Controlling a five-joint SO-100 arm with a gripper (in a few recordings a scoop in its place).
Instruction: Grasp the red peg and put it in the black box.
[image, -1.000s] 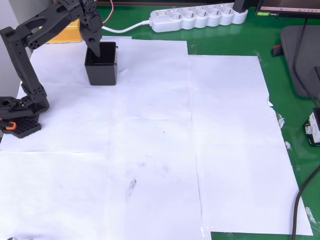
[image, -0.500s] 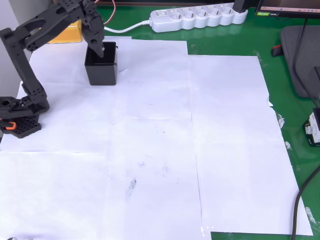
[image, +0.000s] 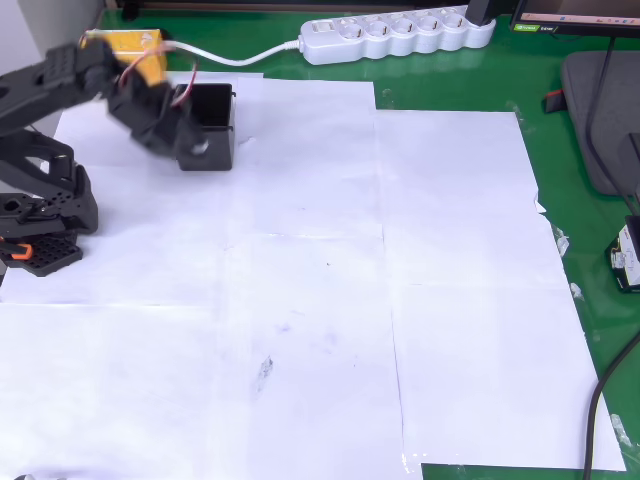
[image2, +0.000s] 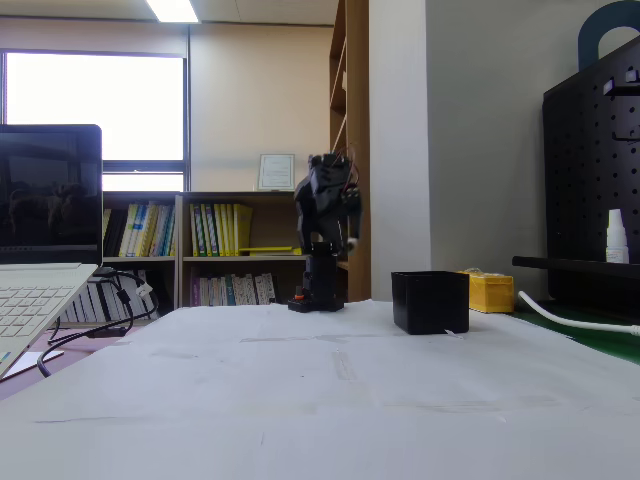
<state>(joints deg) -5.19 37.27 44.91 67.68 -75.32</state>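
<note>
In the overhead view, the black box (image: 212, 128) is seen near the upper left of the white paper sheets (image: 330, 290) that cover the green table (image: 590, 250). It is a small square container with straight dark walls and an open top; its inside appears uniformly dark, and nothing red can be made out in it. The black arm (image: 60, 90) is blurred by motion and is stretched from its base (image: 40, 235) at the left edge toward the box. The gripper (image: 178, 128) is smeared against the box's left wall, so whether the fingers are spread or closed cannot be told. A yellow box (image: 135, 55) lies behind the arm, near the top edge, and a white power strip (image: 400, 35) is laid along the top of the table. An orange clip (image: 20, 250) is seen on the base.

In the fixed view, taken low from table height, the black box (image2: 430, 301) is seen standing upright on the paper (image2: 330, 390), right of centre, with plain matte sides and a level rim. The arm (image2: 325, 215) is raised above its base (image2: 316, 290), left of the box and apart from it in this picture; the gripper's fingers cannot be resolved here either. The yellow box (image2: 490, 292) is seen just right of the black box. A laptop (image2: 40, 240) stands at the left edge. The red peg cannot be made out in either view.
</note>
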